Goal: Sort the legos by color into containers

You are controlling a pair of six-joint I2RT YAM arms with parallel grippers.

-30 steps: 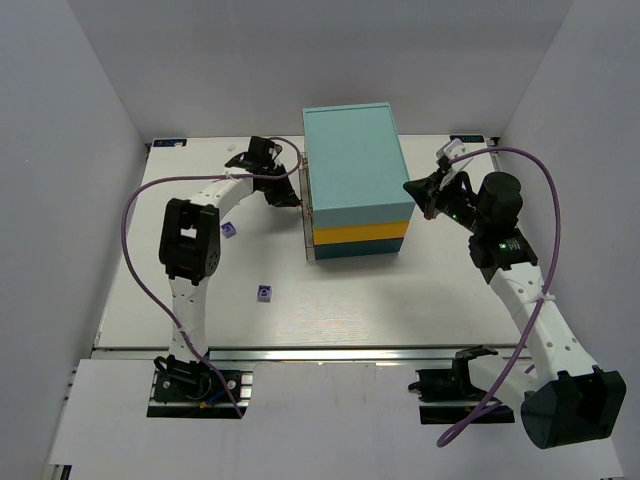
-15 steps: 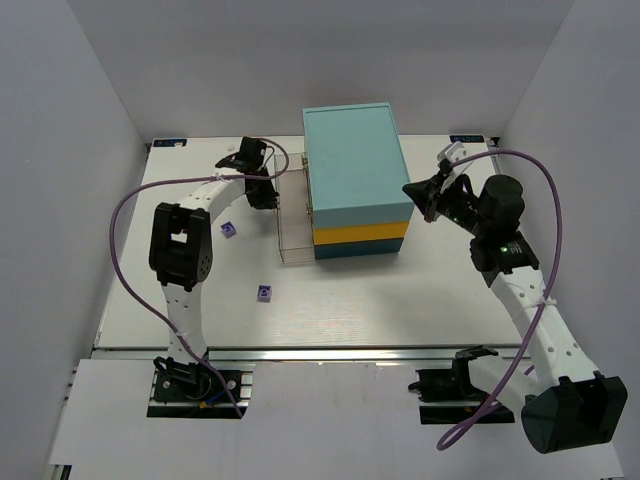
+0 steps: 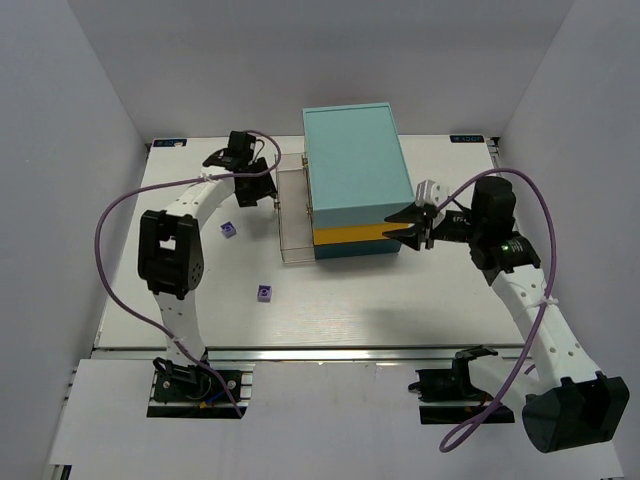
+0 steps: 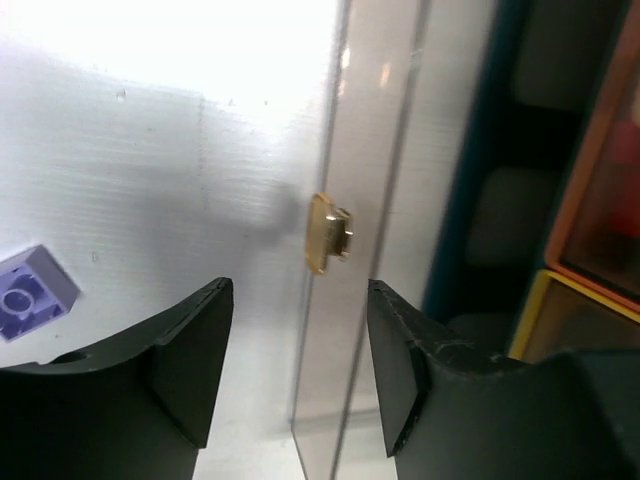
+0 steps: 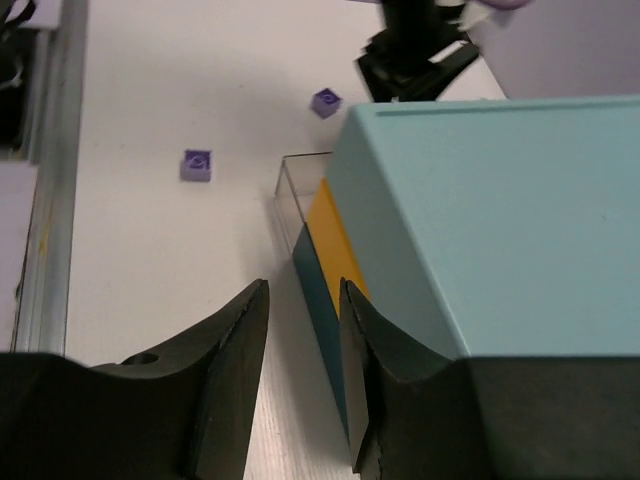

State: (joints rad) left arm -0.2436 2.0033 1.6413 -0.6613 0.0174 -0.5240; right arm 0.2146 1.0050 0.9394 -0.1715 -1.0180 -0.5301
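The cabinet (image 3: 355,170) of light teal, yellow and dark teal layers stands mid-table. One clear drawer (image 3: 292,215) is pulled out on its left side, and I see no lego in it. Two purple legos lie on the table, one (image 3: 229,229) left of the drawer and another (image 3: 264,293) nearer the front. My left gripper (image 3: 262,192) is open just left of the drawer front. In the left wrist view the gold handle (image 4: 328,232) sits beyond the left gripper (image 4: 300,360), untouched. My right gripper (image 3: 395,228) is open and empty at the cabinet's right near corner.
White walls close in the table on the left, back and right. A metal rail (image 3: 300,350) runs along the near edge. The right wrist view shows the cabinet (image 5: 500,220), the drawer (image 5: 300,185) and both purple legos (image 5: 197,164) (image 5: 326,102).
The drawer has slid out to the left. My left gripper let go of its handle, opened and backed off. My right gripper moved toward the near corner of the cabinet and opened.
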